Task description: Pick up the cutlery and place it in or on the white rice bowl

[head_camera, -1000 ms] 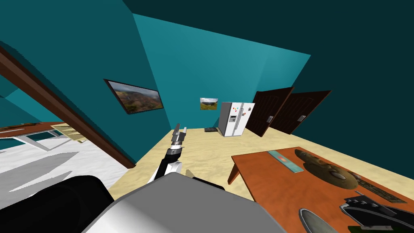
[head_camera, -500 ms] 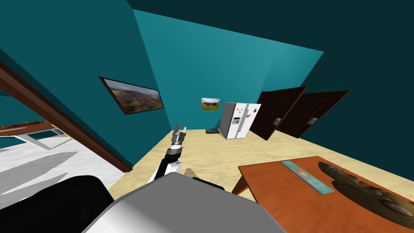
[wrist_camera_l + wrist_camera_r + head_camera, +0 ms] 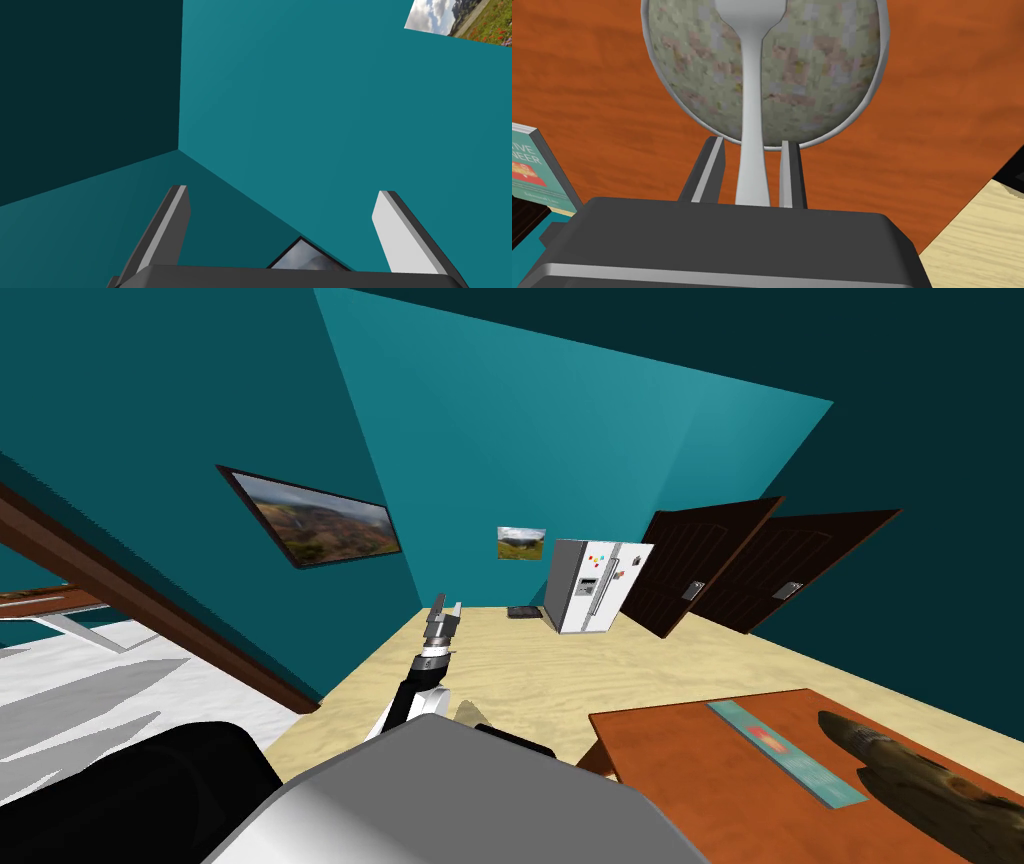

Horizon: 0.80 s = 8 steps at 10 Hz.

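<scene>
1. The right gripper [image 3: 752,143] is closed narrowly on the handle of the plain light grey cutlery [image 3: 752,100]. One blade-like finger presses each side of the handle, just above the dark gripper body.
2. The handle is gripped at its lower end, so most of its length projects free. A quick swing or tilt is judged likely to make it pivot or slip between the thin fingers.
3. The cutlery is drawn as one smooth light grey piece with a slim neck that widens into a head. The head is cut off at the picture's edge, so fork or spoon cannot be told.
4. The cutlery is held in line over the round bowl [image 3: 817,85], which has a speckled beige-green interior and a light grey rim. Contact with the bowl cannot be told.
5. If the cutlery is released off-centre, the long handle may overhang the rim and lever it out onto the orange-brown wooden table [image 3: 937,100]. The table edge and the beige floor [image 3: 977,235] lie near.
6. A teal book [image 3: 532,170] lies on the table beside the gripper.
7. The left gripper [image 3: 282,192] is spread wide and empty, raised ahead of the torso.
</scene>
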Available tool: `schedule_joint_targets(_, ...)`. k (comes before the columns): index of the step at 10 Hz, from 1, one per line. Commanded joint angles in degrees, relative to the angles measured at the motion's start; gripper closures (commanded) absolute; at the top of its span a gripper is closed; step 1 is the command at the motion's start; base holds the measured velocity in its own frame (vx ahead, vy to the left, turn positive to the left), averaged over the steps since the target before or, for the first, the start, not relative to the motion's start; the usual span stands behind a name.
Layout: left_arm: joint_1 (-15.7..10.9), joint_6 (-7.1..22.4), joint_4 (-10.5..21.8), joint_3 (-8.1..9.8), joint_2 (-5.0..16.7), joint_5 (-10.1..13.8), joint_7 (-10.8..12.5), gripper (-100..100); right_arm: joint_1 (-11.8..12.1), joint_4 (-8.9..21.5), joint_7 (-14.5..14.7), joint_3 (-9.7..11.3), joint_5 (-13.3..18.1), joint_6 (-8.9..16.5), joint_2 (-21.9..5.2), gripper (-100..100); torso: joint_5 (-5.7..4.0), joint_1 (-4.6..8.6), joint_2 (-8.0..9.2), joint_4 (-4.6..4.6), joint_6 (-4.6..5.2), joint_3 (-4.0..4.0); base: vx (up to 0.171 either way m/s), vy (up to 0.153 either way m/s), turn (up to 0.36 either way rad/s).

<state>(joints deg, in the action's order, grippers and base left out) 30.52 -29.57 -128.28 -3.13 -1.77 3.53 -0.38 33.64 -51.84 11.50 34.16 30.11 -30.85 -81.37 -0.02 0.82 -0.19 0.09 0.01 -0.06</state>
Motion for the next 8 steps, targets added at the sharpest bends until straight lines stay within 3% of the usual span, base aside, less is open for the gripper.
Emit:
schedule_joint_targets(1,0.0,0.0,0.0,0.0,0.0,0.0,0.0,0,1.1,-1.7,-1.7,0.8,0.4,0.8,-0.4,100,0.0,0.0,0.0,0.0,0.0,0.0,0.046,-0.11,-0.001)
schedule_joint_targets(2,0.0,0.0,0.0,0.0,0.0,0.0,0.0,0,1.0,-0.8,-0.6,0.1,0.0,0.3,-0.3,100,-0.01,0.06,0.05,0.01,0.03,0.03,0.02,-0.051,-0.001)
schedule_joint_targets(3,0.0,0.0,0.0,0.0,0.0,0.0,0.0,0,1.1,-0.9,-0.7,0.2,0.0,0.3,-0.3,-100,-0.02,-0.11,0.12,0.04,-0.01,0.08,0.003,-0.01,0.002)
schedule_joint_targets(7,0.0,0.0,0.0,-0.01,0.0,0.0,0.0,0,1.1,-0.8,-0.7,0.2,0.0,0.3,-0.3,-100,0.04,-0.34,0.23,0.07,0.0,0.14,0.0,0.0,0.0)
schedule_joint_targets(8,0.0,0.0,0.0,-0.01,0.0,0.0,0.0,0,1.1,-0.8,-0.7,0.2,0.0,0.3,-0.3,0,0.04,-0.34,0.23,0.07,0.0,0.14,0.0,0.0,0.0)
